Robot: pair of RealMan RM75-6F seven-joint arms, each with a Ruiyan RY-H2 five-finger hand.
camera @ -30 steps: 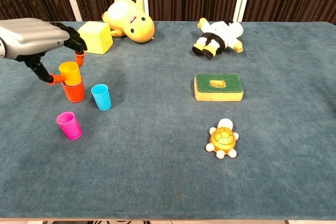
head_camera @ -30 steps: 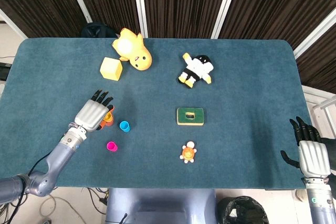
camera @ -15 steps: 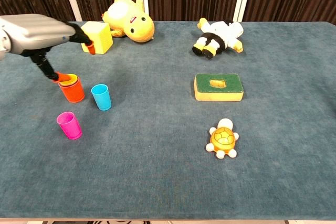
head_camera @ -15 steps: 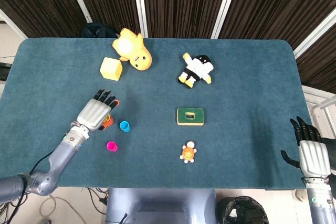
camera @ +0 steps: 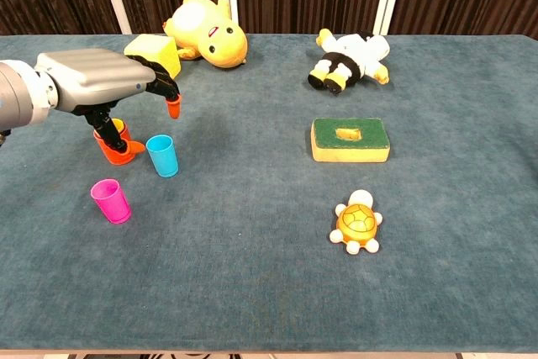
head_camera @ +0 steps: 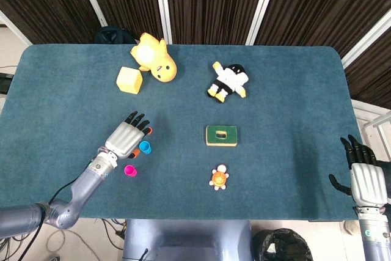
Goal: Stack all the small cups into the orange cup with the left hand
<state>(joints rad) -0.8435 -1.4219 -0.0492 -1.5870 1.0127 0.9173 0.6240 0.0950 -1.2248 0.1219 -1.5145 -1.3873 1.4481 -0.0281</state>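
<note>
- Dark slatted panels with white posts back my teal-carpeted table (camera: pixel 252 292), which carries everything in both views.
- My left hand (camera: pixel 101 79) has moved toward the table's centre since half a second ago. It now hovers over the orange cup with fingers spread and nothing in its grasp.
- A second ago that hand was setting a yellow cup into the orange cup (camera: pixel 113 144). That yellow cup now sits nested inside, and only a sliver of it shows behind my thumb.
- From the chest view the orange cup stands just left of the blue cup. From the head view my hand hides it.
- The pink cup (camera: pixel 111 201) stands near them on the side toward me, unmoved and apart from both.
- My right hand (head_camera: pixel 365 178) hovers at the table's far right edge, fingers extended and empty, about where it was.
- Farther out lie a yellow cube (camera: pixel 153 54), a yellow plush duck (camera: pixel 206 33) and a black-and-white plush doll (camera: pixel 349 60).
- A green-and-yellow sponge block (camera: pixel 350 139) and an orange toy turtle (camera: pixel 357 222) sit toward the right.
</note>
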